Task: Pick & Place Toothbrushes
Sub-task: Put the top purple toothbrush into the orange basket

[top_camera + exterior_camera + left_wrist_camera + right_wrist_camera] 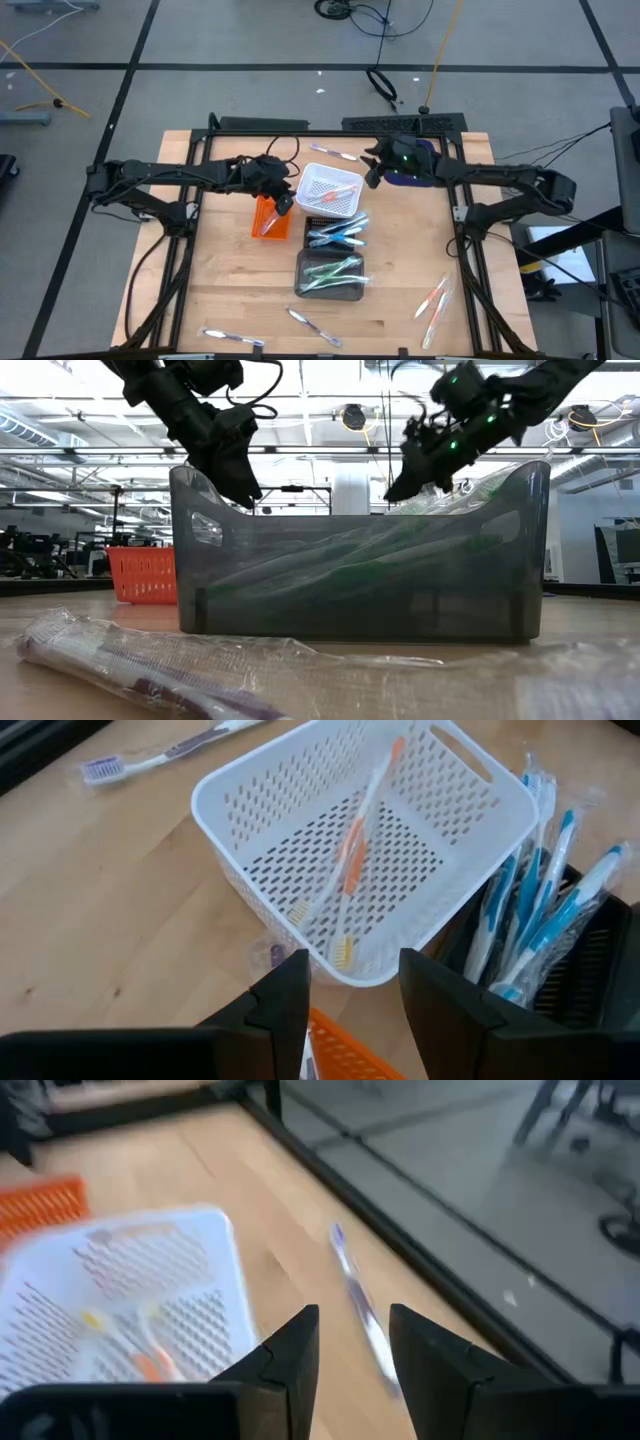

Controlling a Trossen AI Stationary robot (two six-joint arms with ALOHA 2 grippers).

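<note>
Two orange toothbrushes [352, 860] lie in the white perforated basket [332, 190]. My left gripper [352, 990] hovers open just left of the basket with nothing between its fingers. A purple toothbrush [356, 1302] lies flat on the table beyond the basket's far side [335, 153]. My right gripper [352, 1342] hangs open at the basket's far right corner [372, 172], pointing toward that toothbrush, its fingers empty. Blue toothbrushes [337, 232] and green toothbrushes [330, 272] fill two dark trays.
An orange basket [267, 216] stands left of the trays, under my left gripper. Loose toothbrushes lie near the front edge [232, 338] [315, 328] and at the front right [435, 300]. In the low view a wrapped purple one [150, 670] lies before the dark tray [360, 560].
</note>
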